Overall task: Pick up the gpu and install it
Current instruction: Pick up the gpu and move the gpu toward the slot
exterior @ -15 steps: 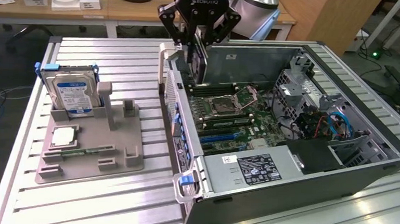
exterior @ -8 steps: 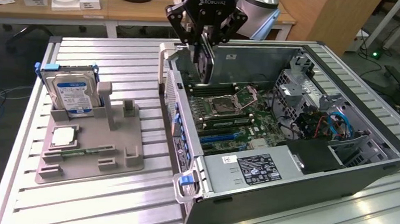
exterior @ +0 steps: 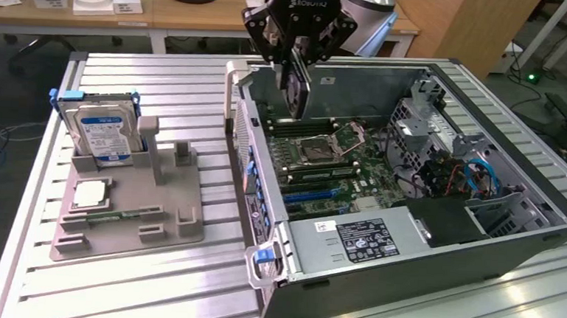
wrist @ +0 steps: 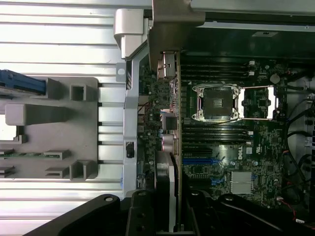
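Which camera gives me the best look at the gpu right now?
Wrist view: the gpu shows edge-on along its length, over the motherboard. The exterior view shows it upright in the hand, above the computer case.

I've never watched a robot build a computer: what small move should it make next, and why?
Probably ease straight down: the jaws hold the gpu upright over the open case, its lower edge clear of the motherboard.
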### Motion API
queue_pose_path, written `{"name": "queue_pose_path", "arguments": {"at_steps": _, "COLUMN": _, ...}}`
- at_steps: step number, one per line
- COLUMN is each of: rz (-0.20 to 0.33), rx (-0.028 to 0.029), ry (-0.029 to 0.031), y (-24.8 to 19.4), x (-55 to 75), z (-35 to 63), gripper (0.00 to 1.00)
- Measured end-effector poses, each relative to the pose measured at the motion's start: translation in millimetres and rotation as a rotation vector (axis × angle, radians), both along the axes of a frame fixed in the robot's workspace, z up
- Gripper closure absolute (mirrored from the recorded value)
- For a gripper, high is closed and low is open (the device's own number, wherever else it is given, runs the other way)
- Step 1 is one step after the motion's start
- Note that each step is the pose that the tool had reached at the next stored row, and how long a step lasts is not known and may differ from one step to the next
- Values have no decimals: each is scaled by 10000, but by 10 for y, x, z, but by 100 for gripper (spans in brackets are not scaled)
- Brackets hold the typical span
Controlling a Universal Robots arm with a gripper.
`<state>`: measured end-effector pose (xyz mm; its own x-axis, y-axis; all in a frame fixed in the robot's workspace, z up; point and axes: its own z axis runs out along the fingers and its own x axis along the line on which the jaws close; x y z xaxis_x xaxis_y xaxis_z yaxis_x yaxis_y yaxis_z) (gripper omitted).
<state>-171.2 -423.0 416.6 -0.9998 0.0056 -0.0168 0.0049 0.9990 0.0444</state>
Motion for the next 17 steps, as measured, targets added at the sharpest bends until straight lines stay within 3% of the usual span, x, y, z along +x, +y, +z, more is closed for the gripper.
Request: {"name": "queue_pose_path", "arguments": {"at_steps": 17, "rz": 0, "rx": 0, "ry": 0, "y": 0, "x": 136, "z": 0, "gripper": 71}}
